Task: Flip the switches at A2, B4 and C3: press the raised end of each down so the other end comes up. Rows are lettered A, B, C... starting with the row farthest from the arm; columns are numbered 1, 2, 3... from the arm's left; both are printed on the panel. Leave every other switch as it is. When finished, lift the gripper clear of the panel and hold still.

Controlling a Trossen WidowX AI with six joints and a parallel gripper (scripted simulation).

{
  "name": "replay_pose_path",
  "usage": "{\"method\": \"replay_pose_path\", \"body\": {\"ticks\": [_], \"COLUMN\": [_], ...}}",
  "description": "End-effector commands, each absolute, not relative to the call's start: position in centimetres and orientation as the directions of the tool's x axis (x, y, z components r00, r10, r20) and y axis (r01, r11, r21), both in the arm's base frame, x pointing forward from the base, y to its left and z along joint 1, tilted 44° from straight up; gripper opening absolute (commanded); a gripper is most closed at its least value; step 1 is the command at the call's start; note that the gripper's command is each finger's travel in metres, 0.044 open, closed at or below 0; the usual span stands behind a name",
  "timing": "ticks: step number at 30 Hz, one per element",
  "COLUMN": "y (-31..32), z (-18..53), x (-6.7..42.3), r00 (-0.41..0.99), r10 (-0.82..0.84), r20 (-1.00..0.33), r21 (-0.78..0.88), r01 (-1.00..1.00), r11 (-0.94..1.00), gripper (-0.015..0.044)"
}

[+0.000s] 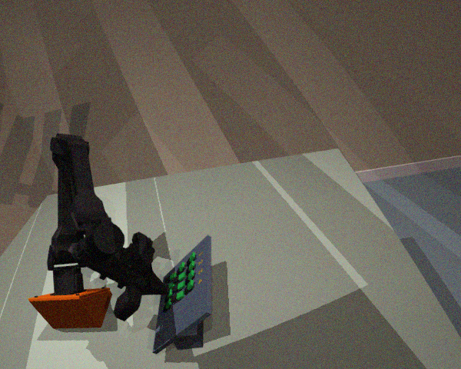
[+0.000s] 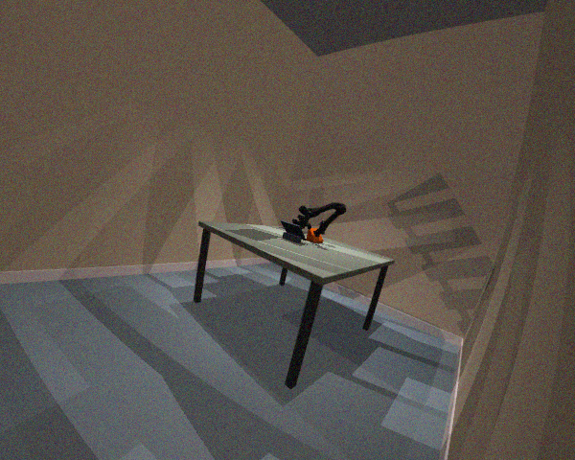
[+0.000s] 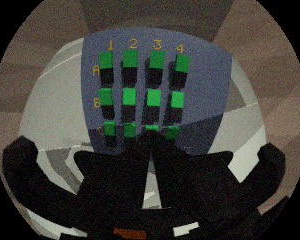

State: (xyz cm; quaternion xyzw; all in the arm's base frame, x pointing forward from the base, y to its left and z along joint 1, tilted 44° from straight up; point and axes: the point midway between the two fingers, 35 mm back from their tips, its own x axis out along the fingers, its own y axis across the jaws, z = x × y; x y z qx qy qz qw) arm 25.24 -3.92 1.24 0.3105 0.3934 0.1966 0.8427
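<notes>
A blue-grey switch panel [image 1: 194, 314] [image 2: 291, 228] [image 3: 210, 80] stands tilted on the table, with three rows of green rocker switches and yellow labels. In the wrist view, A2 [image 3: 130, 60] and B4 [image 3: 177, 100] show their green upper ends. C3 [image 3: 152, 128] is mostly hidden behind my fingertips. My gripper [image 1: 164, 291] [image 3: 150, 132] is shut and empty. Its tips sit at the near row of the panel, around column 3. I cannot tell whether they touch the switch.
The arm's orange base [image 1: 70, 307] [image 2: 313, 236] sits just left of the panel. The grey table [image 1: 282, 238] [image 2: 327, 260] stretches far to the right and behind the panel. A dark support block [image 1: 190, 339] props the panel up from below.
</notes>
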Motion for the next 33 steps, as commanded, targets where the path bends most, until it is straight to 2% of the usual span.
{"method": "replay_pose_path", "body": {"ticks": [1, 33], "y": [-3.92, -3.72], "z": [1.13, 0.96], "x": [25.2, 25.41], "r00": [0.612, 0.612], "r10": [0.574, 0.574], "r20": [-0.544, -0.544], "r21": [0.679, 0.679], "r01": [-0.081, -0.081], "r11": [0.73, 0.73], "gripper": [0.0, 0.0]}}
